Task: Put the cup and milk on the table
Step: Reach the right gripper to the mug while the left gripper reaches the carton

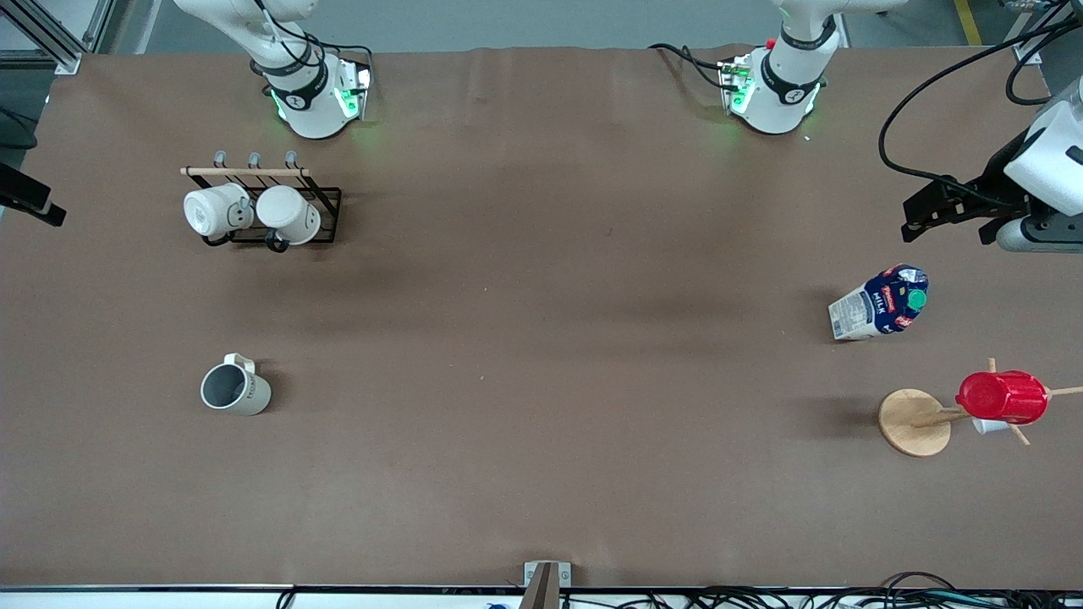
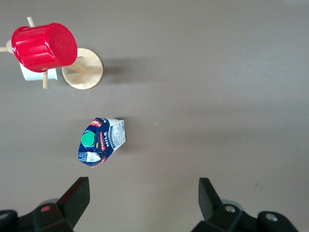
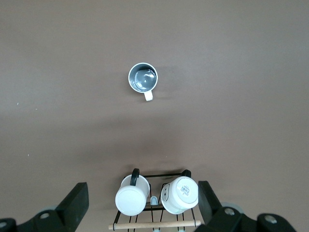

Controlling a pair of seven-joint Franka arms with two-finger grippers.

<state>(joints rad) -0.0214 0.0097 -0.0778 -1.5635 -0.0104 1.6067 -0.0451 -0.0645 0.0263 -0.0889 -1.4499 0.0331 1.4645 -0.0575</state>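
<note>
The cup (image 1: 235,391), off-white with a grey inside, stands upright on the brown table (image 1: 541,338) toward the right arm's end; it also shows in the right wrist view (image 3: 143,78). The milk (image 1: 880,303), a blue and white carton with a green cap, lies on its side on the table toward the left arm's end and shows in the left wrist view (image 2: 100,141). My left gripper (image 1: 948,230) (image 2: 143,186) is open and empty, up in the air over bare table beside the milk. My right gripper (image 3: 142,193) is open and empty, high over the mug rack.
A black wire rack (image 1: 326,216) with two white mugs (image 1: 254,211) stands near the right arm's base. A wooden mug tree (image 1: 914,421) carrying a red ribbed cup (image 1: 1003,396) stands nearer the front camera than the milk.
</note>
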